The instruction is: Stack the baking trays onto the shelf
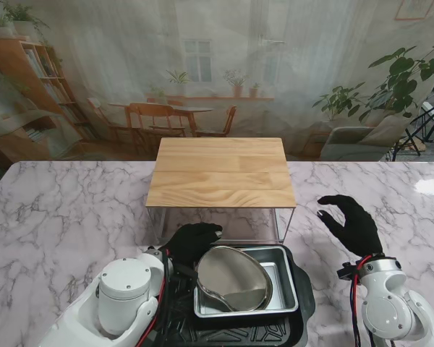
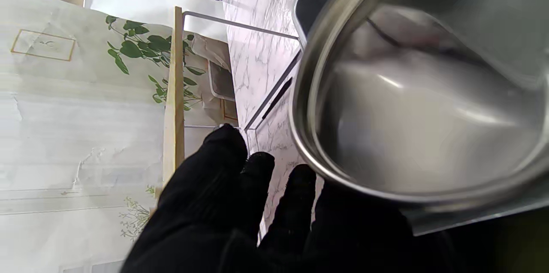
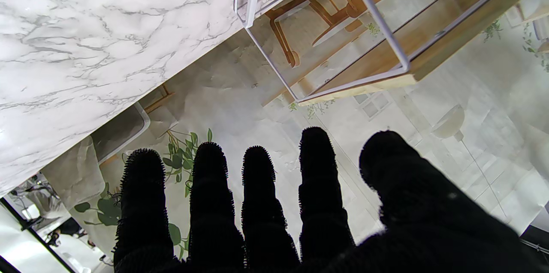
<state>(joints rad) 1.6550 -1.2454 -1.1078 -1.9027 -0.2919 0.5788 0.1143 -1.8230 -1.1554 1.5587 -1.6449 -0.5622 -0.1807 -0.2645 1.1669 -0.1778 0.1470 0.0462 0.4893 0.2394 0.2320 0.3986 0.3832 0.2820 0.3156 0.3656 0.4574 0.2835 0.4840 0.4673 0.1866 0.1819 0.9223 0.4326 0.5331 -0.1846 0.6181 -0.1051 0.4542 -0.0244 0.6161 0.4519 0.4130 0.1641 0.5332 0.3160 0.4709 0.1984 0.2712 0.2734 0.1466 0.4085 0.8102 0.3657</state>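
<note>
— What is seen first, at the left of the bench's near edge?
— The left hand (image 1: 193, 241) is laid at the round metal pan (image 1: 233, 278). The pan is tipped up, but the grip cannot be told.
— Where are the trays kept?
— The pan is nested in a silver tray (image 1: 285, 288), inside a black tray (image 1: 304, 298).
— And the shelf (image 1: 223, 172)?
— It is set just behind, bare on top.
— The right hand (image 1: 353, 223)?
— It is held open, waiting.

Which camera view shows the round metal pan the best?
The stand view: the whole round metal pan shows there, tilted in the rectangular tray. The left wrist view shows only a blurred close-up of its rim and inside. The right wrist view shows none of it.
</note>
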